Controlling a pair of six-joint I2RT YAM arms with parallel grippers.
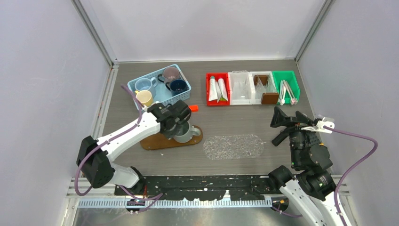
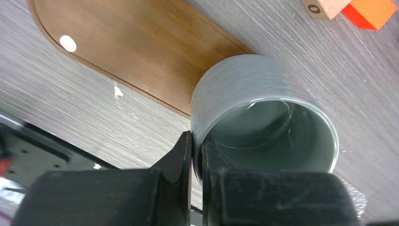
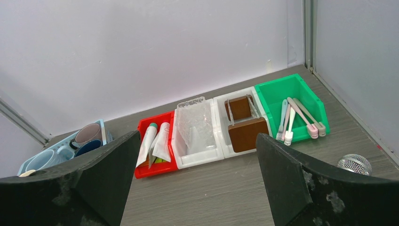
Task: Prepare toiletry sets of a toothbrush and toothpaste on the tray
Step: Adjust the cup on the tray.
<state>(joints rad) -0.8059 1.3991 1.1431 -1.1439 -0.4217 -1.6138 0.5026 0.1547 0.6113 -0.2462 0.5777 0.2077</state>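
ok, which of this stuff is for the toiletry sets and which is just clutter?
Job: grey-green mug, pinched at its rim by the left gripper; wooden tray; toothpaste tubes; toothbrushes; blue basket of mugs.
Lying about: orange block; brown blocks; bin of clear plastic; clear oval tray, empty.

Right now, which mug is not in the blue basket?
The grey-green mug: it is being carried just over the end of the brown tray, its wall pinched by the left end effector. The other four sit in the basket.
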